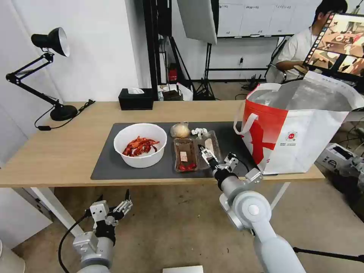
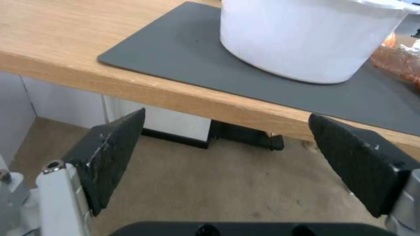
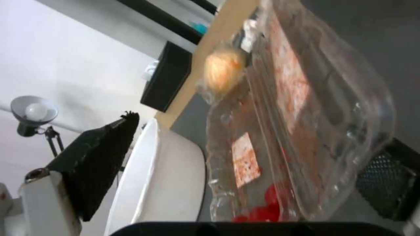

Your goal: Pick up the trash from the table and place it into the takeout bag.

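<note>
The right gripper (image 1: pixel 207 154) is held over the near end of the two clear trays (image 1: pixel 196 153) on the dark mat (image 1: pixel 110 163), its fingers spread apart with the trays seen between them. Just beyond it lie the small bag with a beige lump (image 1: pixel 180 130) and the crumpled tissue (image 1: pixel 199 132). To its left stands the white bowl (image 1: pixel 140 145) of red scraps; to its right, the takeout bag (image 1: pixel 299 129) stands open. A black tissue box (image 1: pixel 135 99) sits farther back. The left gripper (image 1: pixel 113 204) is parked below the table (image 1: pixel 57 151) edge, fingers apart and empty.
</note>
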Tool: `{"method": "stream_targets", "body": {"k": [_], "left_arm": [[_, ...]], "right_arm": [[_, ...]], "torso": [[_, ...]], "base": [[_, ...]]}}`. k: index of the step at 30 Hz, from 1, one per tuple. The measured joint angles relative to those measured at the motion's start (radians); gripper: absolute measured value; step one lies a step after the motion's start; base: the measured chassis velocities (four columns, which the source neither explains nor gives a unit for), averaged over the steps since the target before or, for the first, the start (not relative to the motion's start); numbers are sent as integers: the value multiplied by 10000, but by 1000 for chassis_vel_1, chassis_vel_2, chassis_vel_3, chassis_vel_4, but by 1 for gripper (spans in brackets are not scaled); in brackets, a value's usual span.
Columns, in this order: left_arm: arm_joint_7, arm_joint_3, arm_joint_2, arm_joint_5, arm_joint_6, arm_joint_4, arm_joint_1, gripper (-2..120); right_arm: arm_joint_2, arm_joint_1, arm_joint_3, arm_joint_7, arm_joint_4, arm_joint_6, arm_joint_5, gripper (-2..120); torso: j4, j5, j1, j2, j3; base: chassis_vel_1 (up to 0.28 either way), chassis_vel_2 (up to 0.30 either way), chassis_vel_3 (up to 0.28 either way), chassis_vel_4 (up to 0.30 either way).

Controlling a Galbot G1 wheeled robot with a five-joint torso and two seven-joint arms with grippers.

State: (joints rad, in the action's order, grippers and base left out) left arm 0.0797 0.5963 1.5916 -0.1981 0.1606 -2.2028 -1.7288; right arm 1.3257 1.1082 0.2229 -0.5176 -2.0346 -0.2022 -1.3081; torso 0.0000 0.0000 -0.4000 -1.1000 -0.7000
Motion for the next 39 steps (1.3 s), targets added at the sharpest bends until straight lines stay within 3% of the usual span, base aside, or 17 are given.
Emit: {"method": "stream_targets", "body": {"k": [11,21,33,37,39], "left_arm": [[10,-1,-264,75,-14,-18,-35,100],[31,31,-629,206,-104,-176,-260,100],[39,32,-562,192,-124,-215,-254,100],[40,29,-541,193,-126,-215,-255,100],[45,47,-558,187,-130,-230,-245,100]], "right_arm": [[123,-531,-567,1104,319,-756,21,100],[619,-1590,-1129,-162,1502,-1634,-1062,100],[544,-1721,-1030,-227,1258,-1545,-1468,100],[401,-1857,-873,70,1046,-1542,-1521,100],[-84,-2437,-840,1083,1116,-1758,-499,100]], "torso": [[0,-1,0,0,0],[1,-1,1,0,1],[0,0,0,0,0],[0,1,0,0,0],[0,1,1,0,0]], "base": [[0,0,0,0],[0,0,0,0],[0,0,0,0],[0,0,0,0],[0,0,0,0]]}}
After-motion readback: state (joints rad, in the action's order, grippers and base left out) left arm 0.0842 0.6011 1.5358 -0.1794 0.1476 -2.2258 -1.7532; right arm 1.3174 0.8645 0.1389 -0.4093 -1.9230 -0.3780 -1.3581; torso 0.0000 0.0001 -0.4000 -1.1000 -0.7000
